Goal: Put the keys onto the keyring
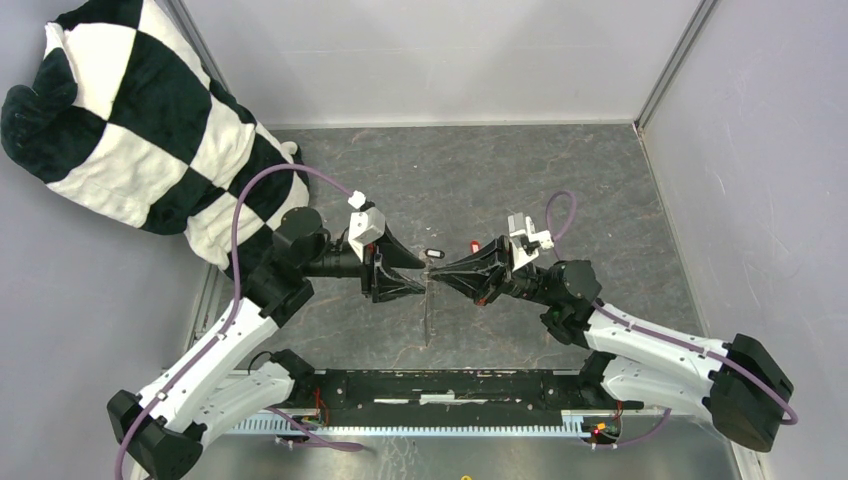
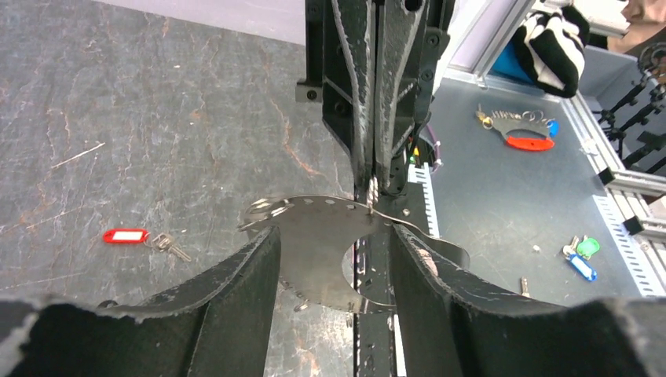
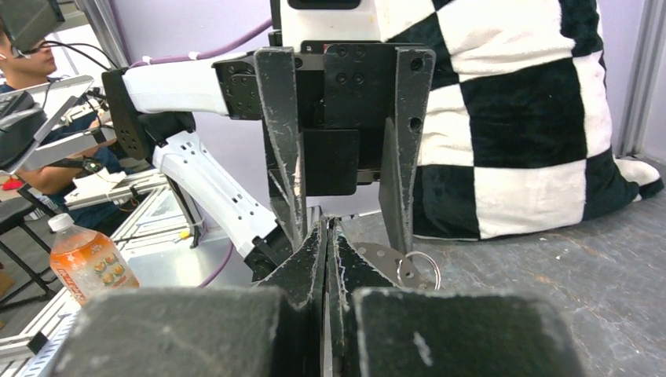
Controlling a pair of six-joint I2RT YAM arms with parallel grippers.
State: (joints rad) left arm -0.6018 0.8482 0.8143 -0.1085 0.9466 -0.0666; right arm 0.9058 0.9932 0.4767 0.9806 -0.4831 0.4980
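Observation:
The keyring (image 2: 318, 243), a flat silvery plate with small holes, hangs upright above the table between the two arms. My right gripper (image 1: 436, 270) is shut on its upper edge, its fingertips (image 2: 375, 187) pinching the metal. My left gripper (image 2: 331, 232) faces the plate with its fingers apart on either side of the plate's middle; I cannot tell whether they touch it. A small wire ring (image 3: 420, 271) hangs on the plate. The red-tagged key (image 2: 126, 235) lies on the table, and the black-tagged key (image 1: 434, 252) lies just beyond the grippers.
A black-and-white checkered pillow (image 1: 150, 120) fills the back left corner. The arms' black base rail (image 1: 430, 385) runs along the near edge. Other key bunches (image 2: 526, 133) lie on a bench outside the table, and an orange drink bottle (image 3: 82, 263) stands off to the side.

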